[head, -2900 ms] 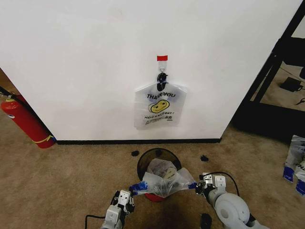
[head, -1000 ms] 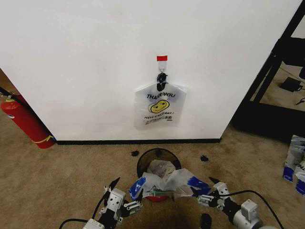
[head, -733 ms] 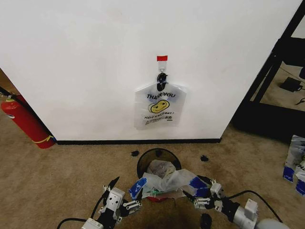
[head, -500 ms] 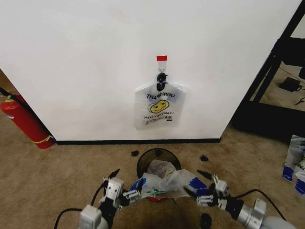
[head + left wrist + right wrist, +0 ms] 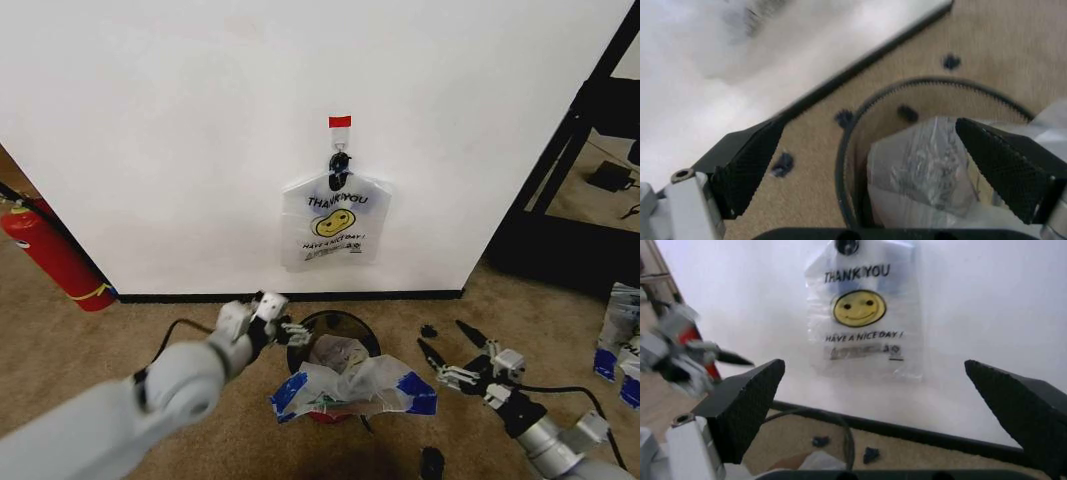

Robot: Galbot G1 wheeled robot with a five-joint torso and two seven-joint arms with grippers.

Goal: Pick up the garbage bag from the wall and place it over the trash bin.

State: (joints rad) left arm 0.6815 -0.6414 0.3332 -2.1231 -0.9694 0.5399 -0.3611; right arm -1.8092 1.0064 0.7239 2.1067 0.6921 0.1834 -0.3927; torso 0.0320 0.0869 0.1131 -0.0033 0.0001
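- Black-padded left gripper [image 5: 283,322]: jaws spread wide, nothing between them; hovers at the bin's rim, approx 10 o'clock of the bin opening in head view.
- Left wrist view: both pads [image 5: 750,165] flare well apart, bin rim and crumpled plastic seen in the gap betw. them.
- Right gripper [image 5: 452,352]: jaws also splayed wide, empty; sits high over carpet at approx 3 o'clock of the bin, apart from the bag's edge.
- Right wrist view: its pads [image 5: 747,402] frame the wall, w/ the hanging smiley bag straight ahead.
- Garbage bag [image 5: 350,385]: translucent white, blue patches at both outer ends; draped over the near side of the trash bin, spreading twd 6 o'clock onto the carpet side. Not held by either gripper.
- Trash bin [image 5: 335,322]: black mesh, far rim exposed at 12 o'clock; crumpled light plastic inside the opening. Red base peeks out under the bag.
- Wall [image 5: 200,140]: white, black baseboard along floor.
- Red tape strip [image 5: 340,121] w/ black hook [image 5: 340,165] just below it.
- 2nd smiley bag [image 5: 335,222] hangs from hook, "THANK YOU" print legible, at 12 o'clock from the bin.
- Fire extinguisher [image 5: 50,250]: red, leaning at the wall, approx 9–10 o'clock, well apart from the bin.
- Small dark scraps on the carpet [image 5: 120,360] near bin; what they are, cannot tell.
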